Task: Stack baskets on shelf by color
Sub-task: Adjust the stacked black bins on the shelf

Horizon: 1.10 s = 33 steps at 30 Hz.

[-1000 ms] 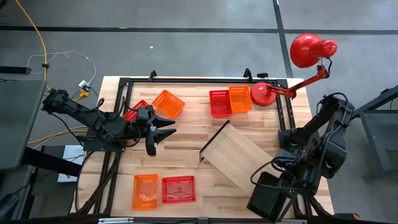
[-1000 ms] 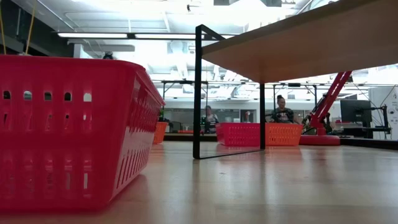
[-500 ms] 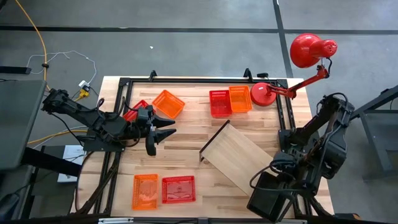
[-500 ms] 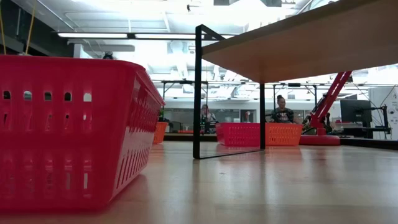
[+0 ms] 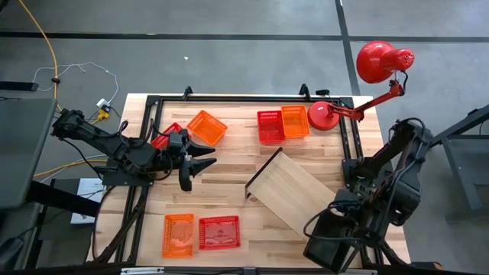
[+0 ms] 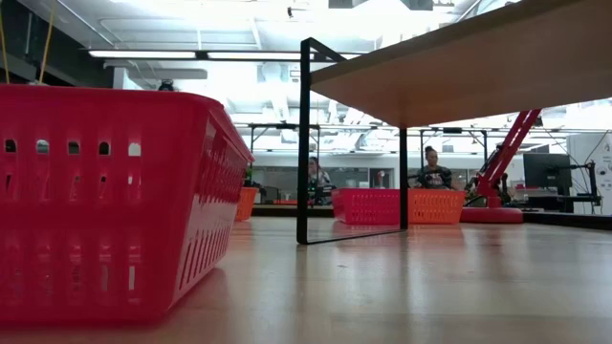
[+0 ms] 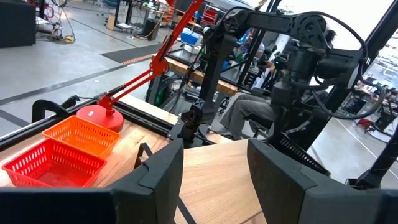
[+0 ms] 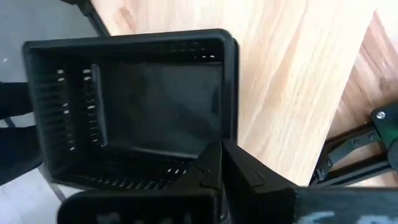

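Black basket, lower right of the high view, sits pinched in the closed right gripper; best lifted level

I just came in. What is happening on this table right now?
The right gripper has shut its fingers on the rim of a black basket at the table's near right corner, on the shelf, which lies slanted on the table. The left gripper waits with fingers open, near an orange basket. The other red and orange baskets stand in pairs, none yet on the shelf.
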{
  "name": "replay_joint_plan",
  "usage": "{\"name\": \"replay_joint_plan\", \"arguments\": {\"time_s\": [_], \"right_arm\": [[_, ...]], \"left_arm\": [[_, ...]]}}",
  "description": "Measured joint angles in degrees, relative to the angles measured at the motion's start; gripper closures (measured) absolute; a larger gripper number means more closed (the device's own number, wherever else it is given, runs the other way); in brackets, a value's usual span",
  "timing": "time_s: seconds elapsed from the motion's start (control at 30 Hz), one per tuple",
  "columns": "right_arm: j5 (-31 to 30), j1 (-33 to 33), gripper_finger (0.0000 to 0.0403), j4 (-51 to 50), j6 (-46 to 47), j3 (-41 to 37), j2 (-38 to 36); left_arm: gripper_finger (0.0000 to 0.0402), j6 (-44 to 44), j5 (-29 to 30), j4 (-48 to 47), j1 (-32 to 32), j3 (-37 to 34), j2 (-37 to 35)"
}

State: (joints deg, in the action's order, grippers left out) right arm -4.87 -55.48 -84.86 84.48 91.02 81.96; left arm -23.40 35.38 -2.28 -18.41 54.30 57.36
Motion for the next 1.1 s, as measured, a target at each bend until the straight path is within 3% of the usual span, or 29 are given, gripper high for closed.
{"name": "replay_joint_plan", "arguments": {"time_s": [0.37,0.57,0.87,1.1], "right_arm": [[-0.89,1.13,0.0403,-1.28,1.83,0.00,0.29],[-5.98,6.35,0.0403,6.68,-6.74,0.00,0.16],[0.24,17.26,0.0403,10.48,-22.84,0.00,6.42],[7.37,19.93,0.0403,4.61,-26.44,0.00,9.27]], "left_arm": [[0.0236,-0.16,0.00,0.00,0.01,0.00,0.00],[0.0236,-0.34,0.00,0.00,0.02,0.00,0.00],[0.0236,-0.63,0.00,0.00,0.00,0.00,-0.02],[0.0236,-0.63,0.00,0.00,0.00,0.00,-0.02]]}}
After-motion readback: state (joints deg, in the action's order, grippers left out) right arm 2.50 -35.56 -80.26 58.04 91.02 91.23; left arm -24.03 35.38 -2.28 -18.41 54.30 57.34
